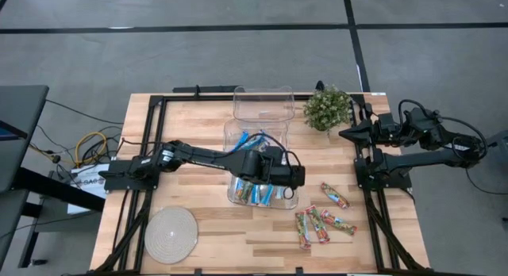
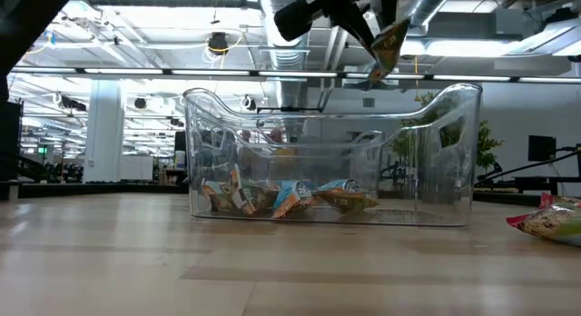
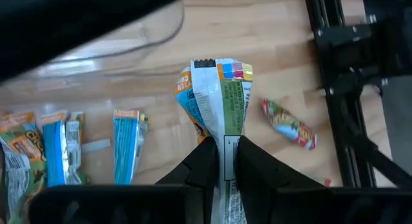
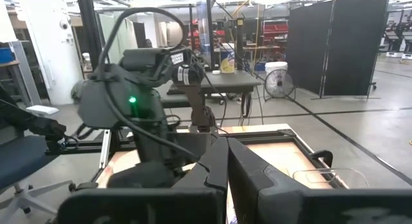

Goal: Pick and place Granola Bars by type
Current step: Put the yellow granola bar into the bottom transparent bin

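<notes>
holding one tan-brown granola bar pinched by its end in the left gripper, we hang it over the near clear bin, where several like bars lie right below the fingers. this looks like the drop step: next we lower a little, keeping inside the bin's walls, and let go. red-green-orange bars wait on the table off beside the gripper. the right gripper rests closed and empty, well apart.

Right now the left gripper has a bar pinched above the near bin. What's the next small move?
Probably open the left gripper and drop the bar. In the low view it hangs over the clear bin, where similar tan-and-blue bars already lie. The right gripper waits shut at the table's edge.
</notes>
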You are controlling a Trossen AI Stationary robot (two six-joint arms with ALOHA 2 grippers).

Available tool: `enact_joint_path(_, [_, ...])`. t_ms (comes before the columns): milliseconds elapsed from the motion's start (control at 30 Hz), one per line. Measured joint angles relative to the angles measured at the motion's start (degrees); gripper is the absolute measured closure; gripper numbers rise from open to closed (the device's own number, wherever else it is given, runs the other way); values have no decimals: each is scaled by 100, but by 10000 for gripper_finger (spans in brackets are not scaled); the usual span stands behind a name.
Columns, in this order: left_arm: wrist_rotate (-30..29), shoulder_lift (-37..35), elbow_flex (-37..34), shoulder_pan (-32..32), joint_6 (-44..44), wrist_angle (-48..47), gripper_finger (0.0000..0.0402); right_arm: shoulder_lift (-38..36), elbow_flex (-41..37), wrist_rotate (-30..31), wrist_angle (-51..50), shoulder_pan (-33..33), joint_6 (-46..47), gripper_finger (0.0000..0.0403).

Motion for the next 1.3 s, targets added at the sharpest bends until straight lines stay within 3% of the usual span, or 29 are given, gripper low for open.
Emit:
enact_joint_path(267, [60, -4, -50, 178, -115, -24, 356, 0, 0, 2, 0, 2, 2, 403])
enact_joint_path(667, [355, -11, -671, 51, -621, 13, 356, 0, 0, 0, 0, 2, -1, 403])
enact_joint_path(1300, [599, 765, -717, 39, -744, 268, 356, -2, -2, 2, -1, 1, 2, 403])
